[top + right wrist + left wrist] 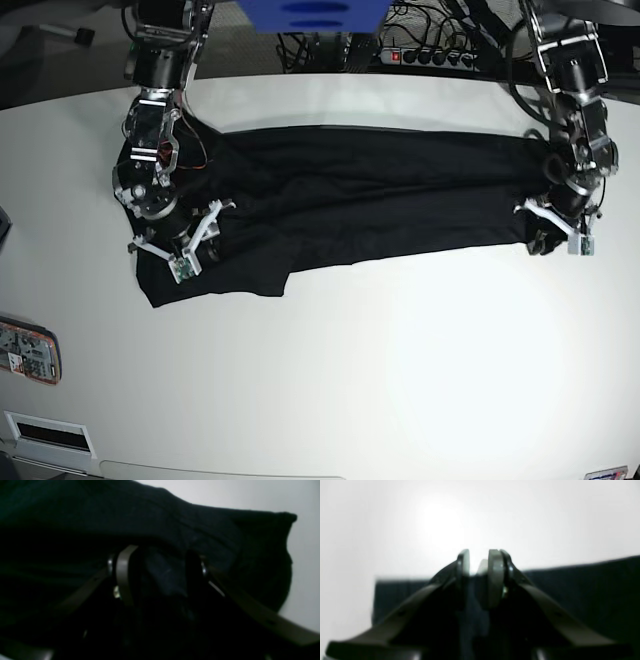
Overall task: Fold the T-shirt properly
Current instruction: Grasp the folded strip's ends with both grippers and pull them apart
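The black T-shirt (370, 200) lies spread in a long band across the white table (420, 370). My left gripper (553, 235) is at the shirt's right end. In the left wrist view its fingertips (496, 562) stand close together, and the gripper (480, 557) holds nothing. My right gripper (185, 250) is over the shirt's lower left corner. In the right wrist view the right gripper (160, 567) is open over the shirt (162, 517), with nothing between its fingers.
A phone-like device (28, 350) lies at the table's left edge. A blue object (310, 15), a power strip (440, 57) and cables sit behind the table. A white label (45, 432) is at the front left corner.
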